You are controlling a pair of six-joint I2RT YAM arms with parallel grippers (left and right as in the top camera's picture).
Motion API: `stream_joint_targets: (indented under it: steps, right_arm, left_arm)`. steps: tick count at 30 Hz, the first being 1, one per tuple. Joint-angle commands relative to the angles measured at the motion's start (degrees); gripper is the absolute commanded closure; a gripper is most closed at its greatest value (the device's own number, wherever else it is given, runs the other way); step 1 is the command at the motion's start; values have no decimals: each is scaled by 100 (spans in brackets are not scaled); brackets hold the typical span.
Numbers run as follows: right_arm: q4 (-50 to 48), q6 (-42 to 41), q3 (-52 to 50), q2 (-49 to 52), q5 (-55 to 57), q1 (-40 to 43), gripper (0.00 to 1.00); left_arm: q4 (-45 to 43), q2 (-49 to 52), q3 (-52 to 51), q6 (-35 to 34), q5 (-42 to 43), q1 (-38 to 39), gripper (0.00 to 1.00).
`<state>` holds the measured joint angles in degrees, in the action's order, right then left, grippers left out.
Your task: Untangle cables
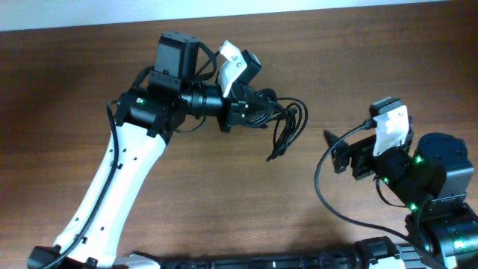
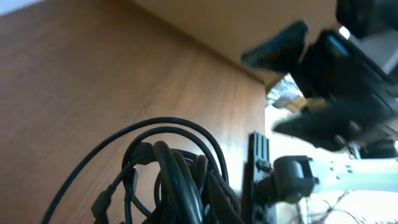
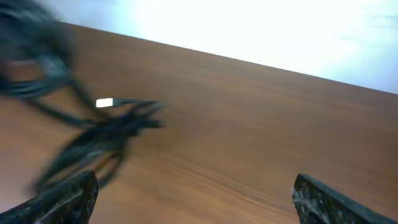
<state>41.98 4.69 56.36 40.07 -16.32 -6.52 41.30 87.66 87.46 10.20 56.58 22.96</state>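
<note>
A tangled bundle of black cables (image 1: 287, 123) hangs at the tip of my left gripper (image 1: 261, 110), which is shut on it above the brown table (image 1: 224, 187). The left wrist view shows the cable bundle (image 2: 180, 180) filling the bottom of the frame, with loops arching over the wood; my own fingers are hidden behind it. My right gripper (image 1: 334, 152) stands open to the right of the bundle, apart from it. In the right wrist view the right gripper (image 3: 199, 202) holds nothing. The blurred cables (image 3: 93, 137) with a white plug (image 3: 104, 102) lie ahead at the left.
The right arm's own black lead (image 1: 323, 187) curves over the table beside its base (image 1: 441, 187). The right arm (image 2: 336, 68) appears in the left wrist view, top right. The table's far edge (image 3: 249, 59) runs across the right wrist view.
</note>
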Motion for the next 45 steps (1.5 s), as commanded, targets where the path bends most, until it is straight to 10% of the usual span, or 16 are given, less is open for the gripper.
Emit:
stream_joint_targets:
  steps: [1, 13, 29, 45]
  right_arm:
    - [-17, -472, 87, 138, -1008, 15, 1]
    - [-68, -1335, 87, 1220, -1005, 17, 1]
    - [612, -1344, 87, 2203, 2699, 22, 1]
    - [629, -1423, 87, 2208, 3051, 22, 1]
  left_arm:
    - [-389, -46, 24, -581, -125, 24, 100]
    - [-868, -46, 24, -962, -1506, 984, 100]
    - [-693, -306, 24, -881, -992, 951, 100]
    - [-94, -1366, 24, -715, -1611, -577, 100]
